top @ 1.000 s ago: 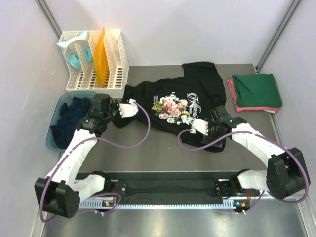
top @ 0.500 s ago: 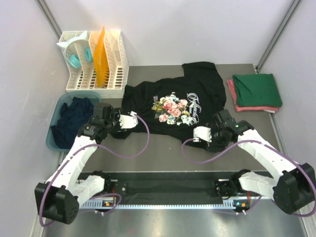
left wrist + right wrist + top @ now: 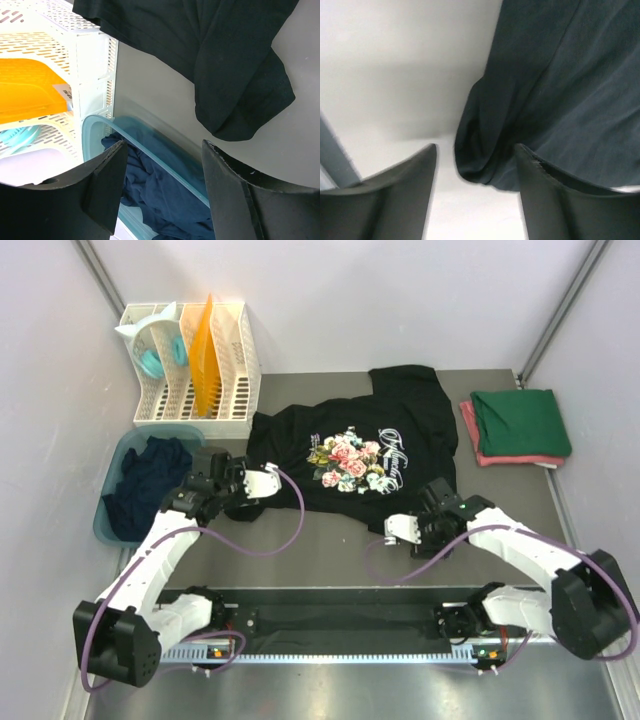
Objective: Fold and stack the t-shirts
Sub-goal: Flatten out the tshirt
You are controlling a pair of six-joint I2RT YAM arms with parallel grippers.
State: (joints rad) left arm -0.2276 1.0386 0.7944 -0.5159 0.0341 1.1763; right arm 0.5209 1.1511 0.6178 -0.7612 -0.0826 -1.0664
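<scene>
A black t-shirt [image 3: 390, 430] with a floral chest print lies spread on the table. My left gripper [image 3: 205, 468] is open and empty by its left sleeve; in the left wrist view [image 3: 162, 145] the sleeve [image 3: 235, 65] lies ahead to the right. My right gripper [image 3: 438, 502] is open and empty at the shirt's near right corner; in the right wrist view [image 3: 476, 146] that corner [image 3: 560, 100] lies just beyond the fingertips. A folded dark green shirt [image 3: 520, 422] lies on a pinkish-red one [image 3: 467, 425] at the right. A navy shirt [image 3: 145, 480] is bunched in the tub.
The teal-blue tub [image 3: 105, 520] stands at the left edge, its rim [image 3: 100, 122] close ahead of my left fingers. The white slotted rack [image 3: 235, 370] with an orange folder stands at the back left. Grey walls close the table in.
Both grippers have drawn back off the black shirt toward its edges. The shirt's near right corner and left sleeve now lie free on the table.
</scene>
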